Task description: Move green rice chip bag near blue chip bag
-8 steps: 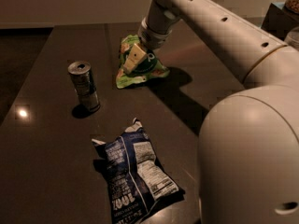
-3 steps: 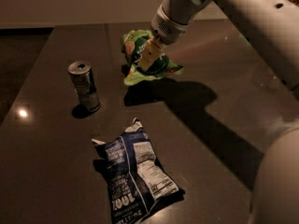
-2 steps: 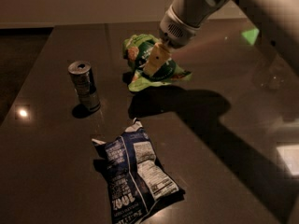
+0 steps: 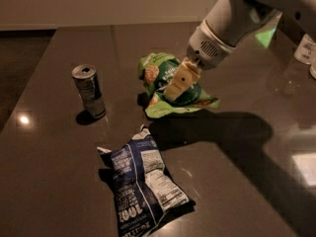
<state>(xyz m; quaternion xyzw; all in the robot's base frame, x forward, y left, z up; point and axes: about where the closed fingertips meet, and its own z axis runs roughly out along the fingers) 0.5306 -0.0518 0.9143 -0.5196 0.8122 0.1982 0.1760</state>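
The green rice chip bag is a bright green crinkly pouch with a dark green logo, held lifted above the dark table in the middle of the view. My gripper is shut on it, one tan finger lying across its front. The blue chip bag lies flat on the table at the lower middle, white nutrition label up, below and a little left of the green bag. The two bags are apart.
A silver drink can stands upright to the left of the green bag. White containers stand at the far right edge. My arm comes in from the upper right and casts a wide shadow on the table.
My gripper has carried the green bag nearer the camera and to the right, toward the blue bag. The can and the blue bag have not moved.
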